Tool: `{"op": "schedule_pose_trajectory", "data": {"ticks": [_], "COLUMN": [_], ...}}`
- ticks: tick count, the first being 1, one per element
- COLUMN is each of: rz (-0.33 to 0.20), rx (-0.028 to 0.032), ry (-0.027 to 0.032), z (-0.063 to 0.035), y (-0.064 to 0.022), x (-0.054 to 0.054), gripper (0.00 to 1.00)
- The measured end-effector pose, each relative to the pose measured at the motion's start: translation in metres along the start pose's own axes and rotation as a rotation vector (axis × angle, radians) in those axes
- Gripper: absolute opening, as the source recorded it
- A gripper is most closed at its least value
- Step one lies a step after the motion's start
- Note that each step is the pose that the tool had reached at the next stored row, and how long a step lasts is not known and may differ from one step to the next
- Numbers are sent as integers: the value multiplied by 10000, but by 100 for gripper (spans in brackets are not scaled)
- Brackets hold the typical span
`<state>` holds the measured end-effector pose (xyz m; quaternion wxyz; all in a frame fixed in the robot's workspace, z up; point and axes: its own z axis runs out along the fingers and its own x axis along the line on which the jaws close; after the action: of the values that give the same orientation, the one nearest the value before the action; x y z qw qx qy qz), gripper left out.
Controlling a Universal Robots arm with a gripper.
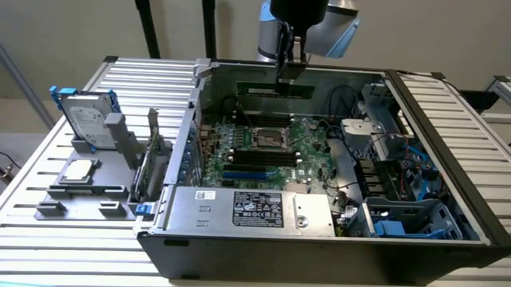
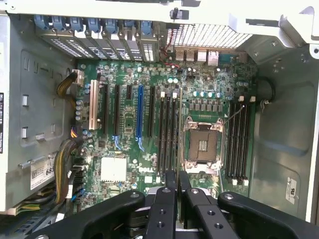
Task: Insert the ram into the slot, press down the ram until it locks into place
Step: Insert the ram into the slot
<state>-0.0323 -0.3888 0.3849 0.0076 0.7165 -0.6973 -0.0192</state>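
Metal counter [image 1: 72, 251]: slatted; it carries your open computer case [image 1: 319, 254].
Motherboard [image 1: 312, 139]: green, lying flat on the case floor, with the CPU socket [image 2: 202, 147] exposed.
Tool [image 1: 284, 85]: fingers pinched together on the ram, over the far side of the case in the exterior view.
Ram [image 1: 264, 91]: green stick, held level in your tool, well apart from the board.
Memory slots [image 2: 168, 129]: black, in two banks, one on each side of the socket.

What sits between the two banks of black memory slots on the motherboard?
The CPU socket sits between one memory slot bank and the other bank, shown in the wrist view.
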Motion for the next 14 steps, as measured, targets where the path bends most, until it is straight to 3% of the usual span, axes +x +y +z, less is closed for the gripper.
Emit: {"op": "schedule_pose_trajectory", "data": {"ticks": [14], "rz": [-1], "rx": [0], "ry": [0], "z": [255], "y": [-5], "x": [4], "gripper": [13]}}
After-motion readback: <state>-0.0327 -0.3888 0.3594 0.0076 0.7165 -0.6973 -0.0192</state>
